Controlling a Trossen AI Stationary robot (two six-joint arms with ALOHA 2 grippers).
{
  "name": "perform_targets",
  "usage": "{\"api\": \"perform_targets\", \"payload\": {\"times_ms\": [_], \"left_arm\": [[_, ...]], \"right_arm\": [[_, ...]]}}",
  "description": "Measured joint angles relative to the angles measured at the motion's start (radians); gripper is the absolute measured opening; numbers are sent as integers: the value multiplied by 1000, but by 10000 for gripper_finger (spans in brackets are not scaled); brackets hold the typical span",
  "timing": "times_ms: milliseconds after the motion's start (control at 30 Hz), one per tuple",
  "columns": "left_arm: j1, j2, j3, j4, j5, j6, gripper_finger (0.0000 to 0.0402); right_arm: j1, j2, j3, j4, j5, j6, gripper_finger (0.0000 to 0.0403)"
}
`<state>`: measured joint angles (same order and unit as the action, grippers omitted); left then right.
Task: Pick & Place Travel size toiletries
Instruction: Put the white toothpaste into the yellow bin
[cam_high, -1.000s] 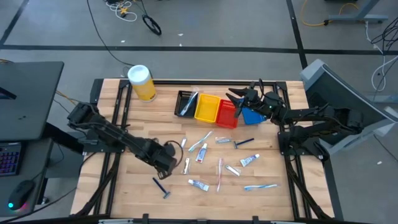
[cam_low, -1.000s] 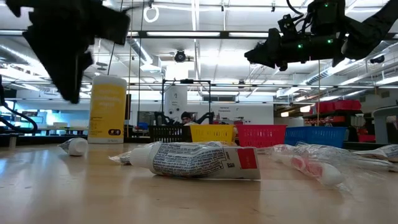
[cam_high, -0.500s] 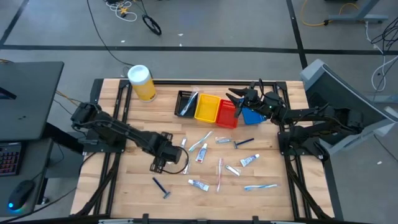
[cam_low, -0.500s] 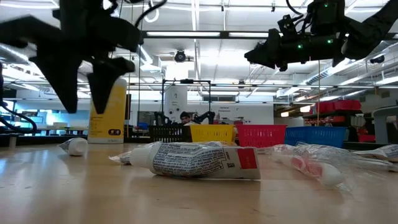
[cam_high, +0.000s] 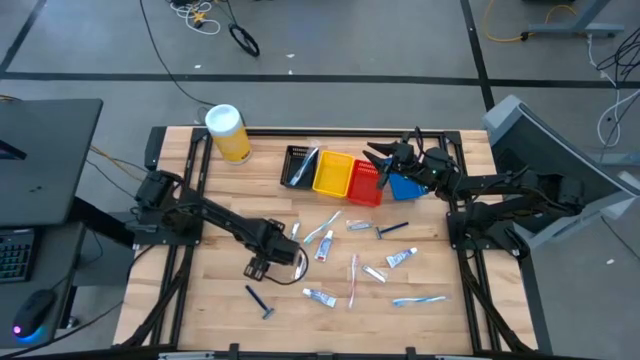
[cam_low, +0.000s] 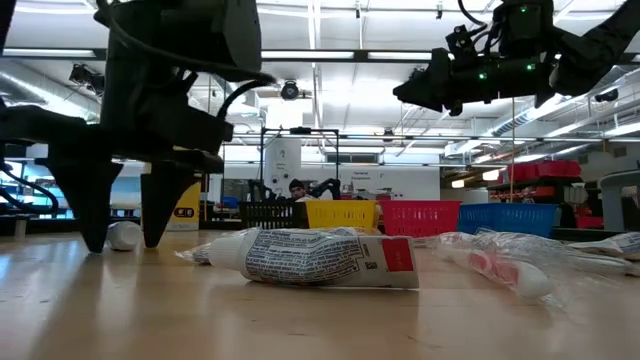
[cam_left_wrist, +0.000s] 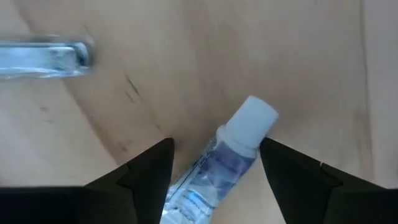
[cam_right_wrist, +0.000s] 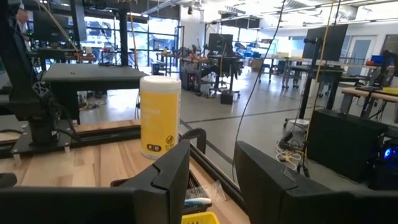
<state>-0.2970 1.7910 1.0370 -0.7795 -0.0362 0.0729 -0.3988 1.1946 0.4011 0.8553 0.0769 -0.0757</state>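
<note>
1. Wooden slats make up the table (cam_high: 200, 290), which stands on a grey workshop floor; the low view looks across it into a long lit hall

2. Low over the table's left-centre, the left gripper (cam_high: 275, 262) has its fingers (cam_left_wrist: 146, 171) spread wide on either side of a small white tube (cam_left_wrist: 233, 149), not closed on it. The tube lies flat, its long axis running out between the fingers, its white cap pointing away from the wrist

3. Other toiletries lie scattered over the middle and right of the table: a dark blue razor (cam_high: 259, 300) set diagonally near the front edge, a tube (cam_high: 319, 296) lying roughly left to right, a pale toothbrush (cam_high: 419, 300) also left to right, another tube (cam_high: 401, 257) slanted, a second razor (cam_high: 391, 230) slanted

4. Along the back stand four little baskets in a row: black basket (cam_high: 298, 166), yellow basket (cam_high: 333, 174), red basket (cam_high: 365, 185), blue basket (cam_high: 405, 186). A pale slim item shows in the black one; what the others hold I cannot tell

5. A yellow canister (cam_high: 228, 133) with a white lid stands upright at the back left corner

6. Above the red and blue baskets the right gripper (cam_high: 378, 165) hangs, its fingers (cam_right_wrist: 171, 171) apart and holding nothing

7. Since a second ago the left gripper has moved right and come down from clear of the table to table level, and its fingers have opened further; the right arm has not moved
</note>
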Motion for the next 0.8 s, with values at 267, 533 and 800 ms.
{"api": "perform_targets", "payload": {"times_ms": [267,533,800], "left_arm": [[0,8,2,4,8,-58,178],[0,8,1,11,8,-151,133],[-2,4,0,16,-34,-233,118]], "right_arm": [[0,0,0,0,0,0,136],[0,0,0,0,0,0,136],[0,0,0,0,0,0,136]]}}
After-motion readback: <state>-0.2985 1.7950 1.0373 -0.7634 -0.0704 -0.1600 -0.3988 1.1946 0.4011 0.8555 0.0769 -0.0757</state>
